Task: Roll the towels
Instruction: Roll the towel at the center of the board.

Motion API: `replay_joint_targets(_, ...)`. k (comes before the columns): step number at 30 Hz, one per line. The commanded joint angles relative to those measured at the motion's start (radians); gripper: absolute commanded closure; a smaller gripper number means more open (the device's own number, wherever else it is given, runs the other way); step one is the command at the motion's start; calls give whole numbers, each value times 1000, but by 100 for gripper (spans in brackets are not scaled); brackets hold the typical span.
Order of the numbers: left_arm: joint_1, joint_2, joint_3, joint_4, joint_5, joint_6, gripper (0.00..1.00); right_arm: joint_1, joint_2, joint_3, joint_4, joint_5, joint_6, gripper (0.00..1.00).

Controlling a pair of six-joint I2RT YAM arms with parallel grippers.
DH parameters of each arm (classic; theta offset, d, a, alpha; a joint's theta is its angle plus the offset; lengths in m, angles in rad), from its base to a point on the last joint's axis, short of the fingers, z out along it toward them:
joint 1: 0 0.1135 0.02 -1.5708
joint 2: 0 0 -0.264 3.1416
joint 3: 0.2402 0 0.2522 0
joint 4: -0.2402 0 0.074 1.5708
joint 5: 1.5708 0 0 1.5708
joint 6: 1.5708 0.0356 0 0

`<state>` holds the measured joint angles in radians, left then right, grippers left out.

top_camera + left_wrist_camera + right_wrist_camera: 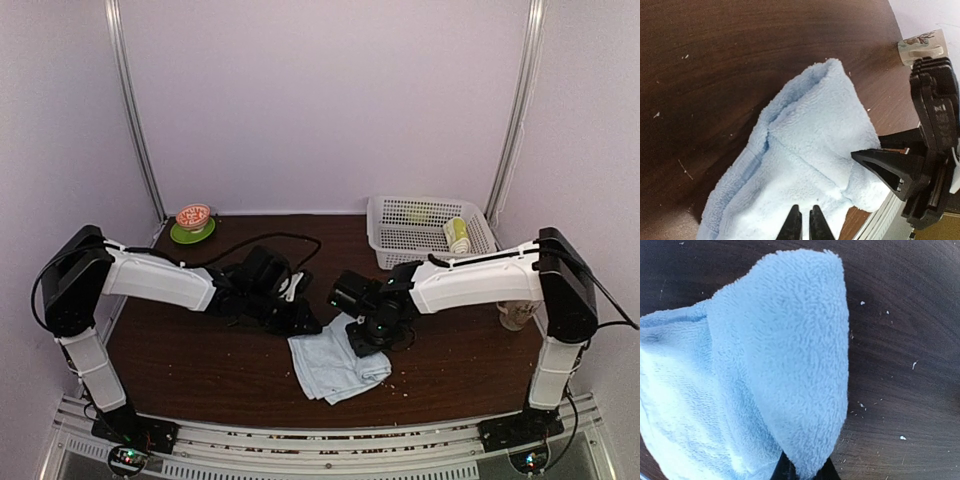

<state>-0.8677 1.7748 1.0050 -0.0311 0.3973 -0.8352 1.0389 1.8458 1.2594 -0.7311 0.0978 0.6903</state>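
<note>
My right gripper [805,474]: clamped on a raised fold of the blue towel [765,365].
My left gripper [802,227]: fingertips almost together at that towel's edge; whether they pinch it, I cannot tell.
The blue towel: crumpled on the table [200,350], between my arms.
The green towel [457,235]: rolled, in the basket [400,225].

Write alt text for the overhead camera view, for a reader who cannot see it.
The left arm and right arm meet over a crumpled pale-blue towel on a dark wooden table, the right gripper pinching its far edge. A white basket holding a small greenish roll sits at the back right.
</note>
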Motion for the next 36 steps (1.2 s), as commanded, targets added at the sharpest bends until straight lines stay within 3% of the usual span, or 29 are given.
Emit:
replay_joint_targets(1,-5,-3,-29,8,-38,23,94,55,77,93,-160,170,15,100)
replay_joint_targets(18,-5,145,-25,-4,-74,5,100,112,99,164,-155,187,76,100)
replay_joint_targets(29,-8,160,-40,29,-56,-16,100,141,67,153,-106,201,90,75)
replay_joint_targets(36,-8,143,-51,23,-69,-19,100,142,23,121,-18,138,87,68)
